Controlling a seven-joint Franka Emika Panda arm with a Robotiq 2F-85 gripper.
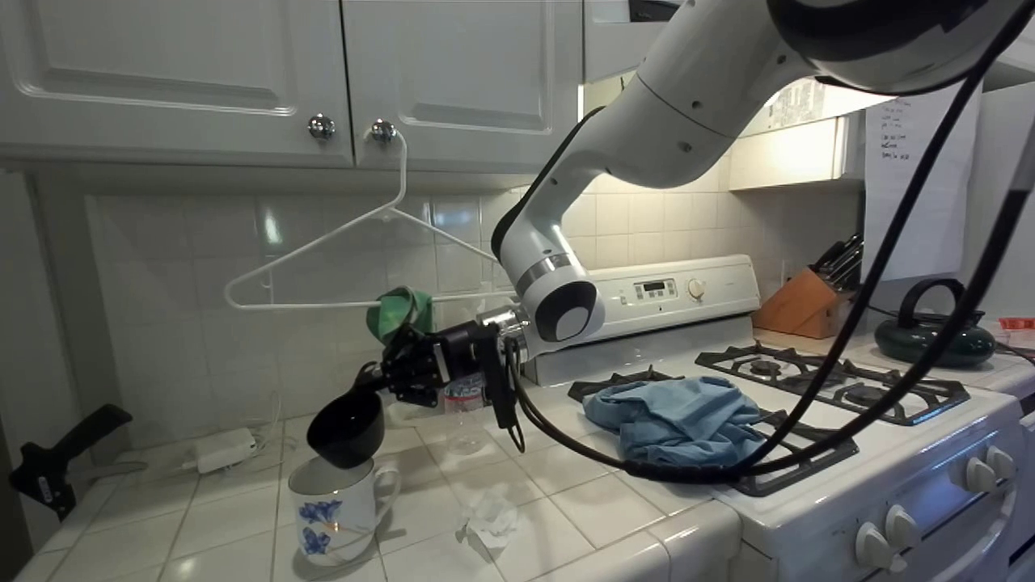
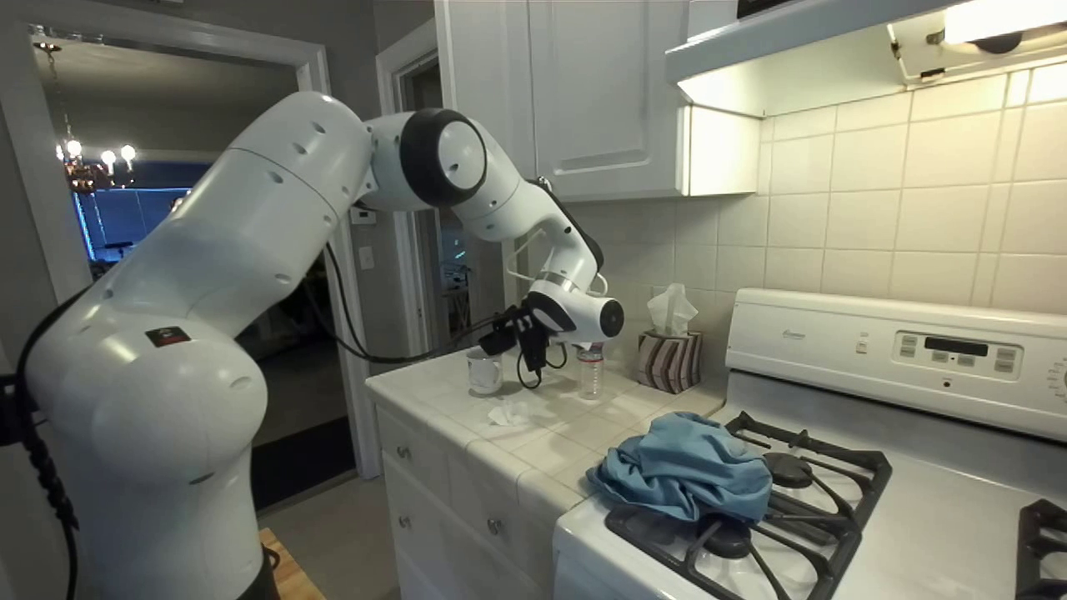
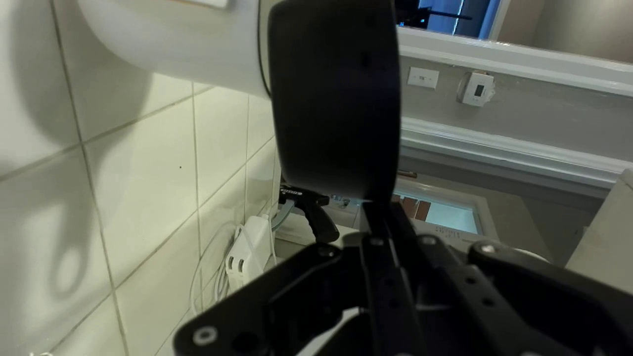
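- The black hand [image 3: 385, 215] has its fingers squeezed together, and it is gripping a black scoop [image 1: 346, 432] by the handle.
- The scoop is right at the top of a white mug [image 1: 335, 525] in an exterior view. It is hard to tell if the two touch.
- The mug stands upright on the white tiled bench [image 1: 590, 501]. It has blue flowers on its side.
- A crumpled tissue [image 1: 493, 517] lies on the bench near the mug.
- A clear bottle [image 2: 591, 379] has red on its label, but the words are too blurry to read.
- A stripy tissue box [image 2: 669, 362] is near the bottle.
- A black clamp [image 3: 321, 222] is at the end of the bench. It has tiny white letters, too fuzzy to read.
- A white plug box [image 3: 247, 252] with wires is near the clamp.
- The stove [image 2: 942, 517] has a curly name on its back panel, too small to read.
- A blue cloth [image 2: 692, 467] lies in a heap on the stove.
- A big paper [image 1: 914, 210] hangs past the stove. Its short handwritten list is too small to read.
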